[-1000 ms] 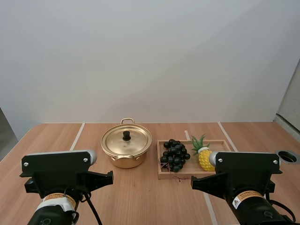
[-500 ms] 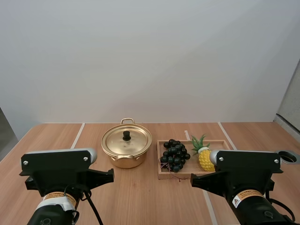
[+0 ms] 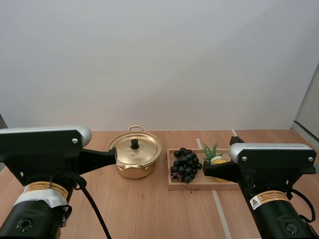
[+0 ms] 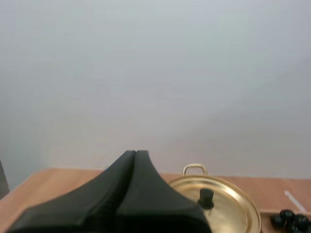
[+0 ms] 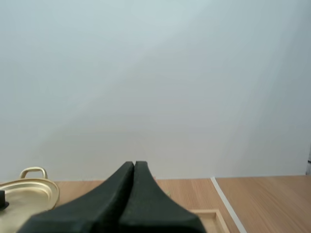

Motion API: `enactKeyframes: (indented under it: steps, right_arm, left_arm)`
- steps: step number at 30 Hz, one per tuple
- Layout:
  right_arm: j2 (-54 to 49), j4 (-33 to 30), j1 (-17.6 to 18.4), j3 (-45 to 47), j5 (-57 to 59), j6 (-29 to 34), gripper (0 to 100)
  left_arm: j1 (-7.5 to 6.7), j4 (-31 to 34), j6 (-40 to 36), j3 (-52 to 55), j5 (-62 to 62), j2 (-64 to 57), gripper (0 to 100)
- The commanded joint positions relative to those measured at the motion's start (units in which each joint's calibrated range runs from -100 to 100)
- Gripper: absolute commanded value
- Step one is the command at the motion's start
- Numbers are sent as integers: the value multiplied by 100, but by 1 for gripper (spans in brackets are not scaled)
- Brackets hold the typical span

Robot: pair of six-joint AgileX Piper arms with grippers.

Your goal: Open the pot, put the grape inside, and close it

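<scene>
Overhead, grapes [image 3: 185, 164] beside pineapple [image 3: 214, 152]; wrist-side, jaws together.

Two black arms [image 3: 45, 159], silver-capped, orange warning labels [image 3: 264, 201] (small bright screws [image 3: 74, 141])

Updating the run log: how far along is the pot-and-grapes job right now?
Done: nothing yet. The lid sits on the pot, and the grapes lie on the tray beside it.
In hand: nothing. The left gripper and right gripper are both shut and empty.
Left: lift the lid, put the grapes in, set the lid back.
</scene>
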Motion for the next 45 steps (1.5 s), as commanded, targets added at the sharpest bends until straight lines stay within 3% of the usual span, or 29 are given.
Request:
enactKeyframes:
  steps: [1, 15, 23, 32, 36, 45]
  right_arm:
    - [-25, -61, -20, -143, -148, 27, 0]
    - [-25, -61, -20, -3126, 1893, 27, 0]
    - [-25, -61, -20, -4863, 1902, 27, 0]
    - [-19, -61, -20, -6028, 2045, -40, 0]
    - [717, -153, -20, -6586, 2609, -55, 0]
    - [3149, -153, -20, -8301, 3843, -55, 0]
  left_arm:
    - [13, 25, -42, -443, -113, -27, 0]
    - [13, 25, -42, -2201, -95, -27, 0]
    - [13, 25, 128, -3571, -77, -27, 0]
    - [13, 25, 395, -4610, -77, -27, 0]
    - [13, 25, 909, -4995, -77, 548, 0]
    - [13, 25, 933, -6505, 798, 2948, 0]
